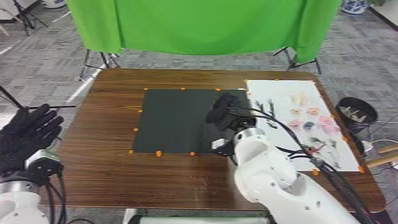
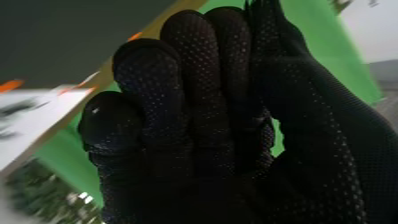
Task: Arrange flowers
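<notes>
The left hand [image 1: 25,139] has uncurled fingers and the right hand [image 1: 224,112] curled fingers, the right wrist view adding pale glove dots [image 2: 197,55].

We hold left hand [image 1: 25,137] with fingers straight. Our right arm [image 1: 266,165] reaches forward, right hand [image 1: 222,110] at its end, fingers [image 2: 200,65] curled shut, close together.

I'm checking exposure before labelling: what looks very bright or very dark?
Head view: white sheet bright, pale pink flowers on it low in contrast, black mat evenly dark. Right wrist view: right robot hand near black toward the palm, though its dot texture shows.
</notes>
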Tool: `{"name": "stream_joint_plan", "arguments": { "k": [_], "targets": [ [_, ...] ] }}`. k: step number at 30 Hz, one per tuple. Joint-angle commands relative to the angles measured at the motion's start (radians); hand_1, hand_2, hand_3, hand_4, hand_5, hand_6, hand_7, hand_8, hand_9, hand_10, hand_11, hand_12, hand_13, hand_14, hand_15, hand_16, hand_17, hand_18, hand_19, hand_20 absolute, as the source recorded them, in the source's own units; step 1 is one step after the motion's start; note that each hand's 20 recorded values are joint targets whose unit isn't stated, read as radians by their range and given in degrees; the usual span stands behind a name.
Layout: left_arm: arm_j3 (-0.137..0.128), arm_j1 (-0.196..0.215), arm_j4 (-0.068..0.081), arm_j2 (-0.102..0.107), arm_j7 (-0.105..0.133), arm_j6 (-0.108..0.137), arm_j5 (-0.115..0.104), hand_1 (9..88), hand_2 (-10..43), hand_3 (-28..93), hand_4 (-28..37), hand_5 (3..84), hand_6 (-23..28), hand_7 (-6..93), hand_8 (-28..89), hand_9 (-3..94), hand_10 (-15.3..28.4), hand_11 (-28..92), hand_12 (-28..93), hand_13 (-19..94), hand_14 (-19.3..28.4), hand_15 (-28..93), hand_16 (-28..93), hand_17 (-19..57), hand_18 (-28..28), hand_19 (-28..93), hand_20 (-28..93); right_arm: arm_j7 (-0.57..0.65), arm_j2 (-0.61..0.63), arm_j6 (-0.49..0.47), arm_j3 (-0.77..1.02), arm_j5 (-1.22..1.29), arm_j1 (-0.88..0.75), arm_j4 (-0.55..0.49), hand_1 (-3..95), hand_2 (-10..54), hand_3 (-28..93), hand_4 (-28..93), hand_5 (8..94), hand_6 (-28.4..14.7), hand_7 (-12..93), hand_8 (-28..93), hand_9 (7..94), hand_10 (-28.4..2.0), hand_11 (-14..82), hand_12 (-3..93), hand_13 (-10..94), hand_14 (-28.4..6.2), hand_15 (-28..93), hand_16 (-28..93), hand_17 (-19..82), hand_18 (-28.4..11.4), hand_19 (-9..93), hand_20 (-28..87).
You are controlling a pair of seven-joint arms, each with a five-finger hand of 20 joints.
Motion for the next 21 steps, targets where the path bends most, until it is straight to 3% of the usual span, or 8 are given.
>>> {"name": "stream_joint_plan", "arguments": {
  "k": [1,8,14,21],
  "targets": [
    [0.018,-0.019,0.002,0.017,-0.004,0.002,-0.004,27.2,15.3,69,-28.3,48.1,11.1,11.4,-8,39.2,17.2,22,9,27,17.4,38,-11,-5.9,14.7,43,3,0.026,-0.152,-0.019,-0.16,0.051,0.171,0.15,42.0,-9.5,83,-3,82.0,-3.1,46,11,93.4,-9.2,17.0,47.0,81,-10.8,52,42,47,-22.4,93,39],
    [0.045,-0.034,0.001,0.036,0.013,0.024,-0.018,27.2,15.3,69,-28.3,48.1,11.0,11.5,-8,39.4,17.0,21,8,28,17.3,38,-11,-5.7,14.5,43,3,0.049,-0.248,-0.036,-0.24,0.093,0.242,0.272,42.0,-9.5,84,-3,81.8,-3.1,46,11,93.4,-9.2,17.4,47.1,80,-11.4,53,41,47,-22.6,93,39],
    [0.066,-0.056,0.004,0.047,-0.011,0.023,-0.006,27.3,15.4,70,-28.3,48.2,10.9,11.5,-8,39.4,17.0,21,9,28,17.2,38,-11,-5.8,14.5,43,3,0.034,-0.275,-0.064,-0.31,0.056,0.258,0.314,42.1,-9.5,83,-4,81.2,-3.1,47,10,92.7,-9.3,18.4,47.2,80,-11.6,54,40,47,-22.7,93,39],
    [0.108,-0.107,0.019,0.054,-0.041,0.016,0.008,27.5,15.4,69,-28.3,48.2,10.8,11.6,-8,39.4,17.0,21,9,28,17.1,38,-11,-5.8,14.5,43,3,0.034,-0.318,-0.087,-0.327,0.006,0.24,0.355,42.1,-9.5,83,-4,80.6,-2.9,48,10,92.4,-9.4,19.1,46.7,79,-11.7,55,39,47,-22.7,93,39]
  ]
}}
